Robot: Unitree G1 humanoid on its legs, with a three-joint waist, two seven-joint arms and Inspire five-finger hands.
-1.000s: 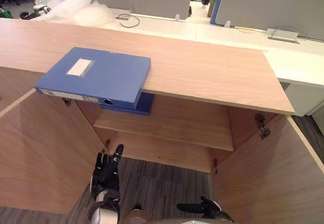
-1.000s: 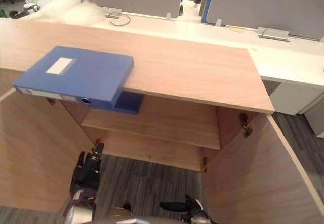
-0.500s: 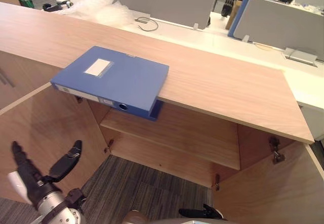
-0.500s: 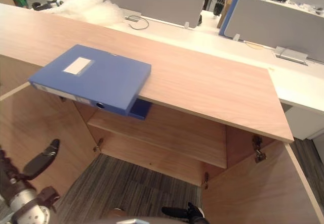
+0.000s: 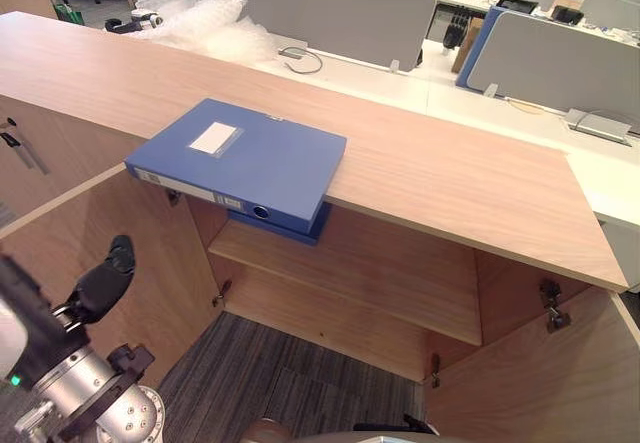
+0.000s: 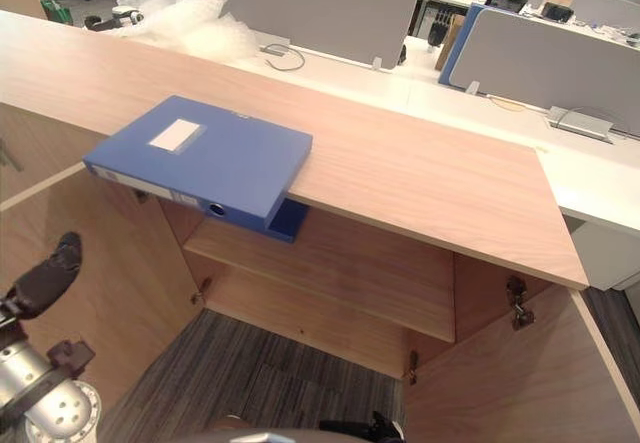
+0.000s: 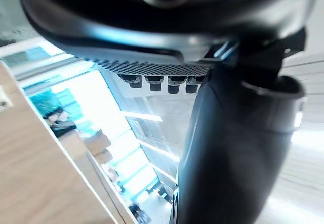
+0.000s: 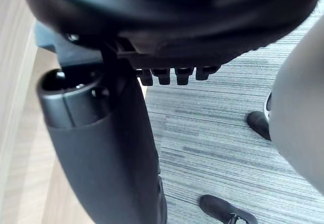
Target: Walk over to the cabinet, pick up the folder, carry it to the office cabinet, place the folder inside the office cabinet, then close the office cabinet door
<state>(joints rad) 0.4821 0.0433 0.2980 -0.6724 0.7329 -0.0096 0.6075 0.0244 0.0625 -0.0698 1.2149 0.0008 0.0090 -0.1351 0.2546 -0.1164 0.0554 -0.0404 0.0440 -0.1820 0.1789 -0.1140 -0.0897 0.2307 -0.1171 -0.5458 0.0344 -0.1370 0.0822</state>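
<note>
Left hand (image 5: 98, 285): up from low by the carpet a second ago to beside the open left door (image 5: 150, 243). Its fingers are loose and hold nothing. The reach for the folder looks begun, with no contact yet.
Right hand (image 6: 378, 427): low at the robot's front, thumb (image 8: 101, 148) straight, holding nothing.
Wrist views: the right one looks down on grey carpet (image 8: 217, 107); the left one looks up past wood to ceiling lights.
Cabinet (image 5: 450, 178): both doors open, shelf (image 5: 370, 273) inside.
Folder (image 5: 240, 161): blue, flat on the cabinet top, near corner overhanging, well apart from both hands. Its shift in view is the camera's.
Beyond: grey partitions (image 5: 330, 8), bubble wrap (image 5: 200, 18).
</note>
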